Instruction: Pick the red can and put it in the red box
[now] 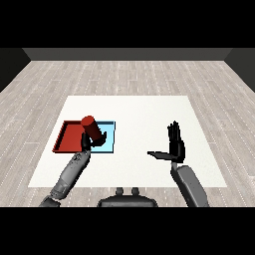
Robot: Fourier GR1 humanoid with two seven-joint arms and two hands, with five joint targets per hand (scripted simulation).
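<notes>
Left hand (pixel 94 139) curled round the red can (pixel 91 127) — over the trays.
The can tilts, its top leaning toward the red tray (pixel 67 135); the blue tray (pixel 110 140) lies just right of it. Right hand (pixel 174 144) — fingers straight, thumb out — stands apart above the table (pixel 144 109).

no readable text, labels or numbers

White table (pixel 139 124) on a wood-plank floor (pixel 124 74), red tray (pixel 67 137) at nine o'clock, light blue tray (pixel 108 142) touching its right side
</notes>
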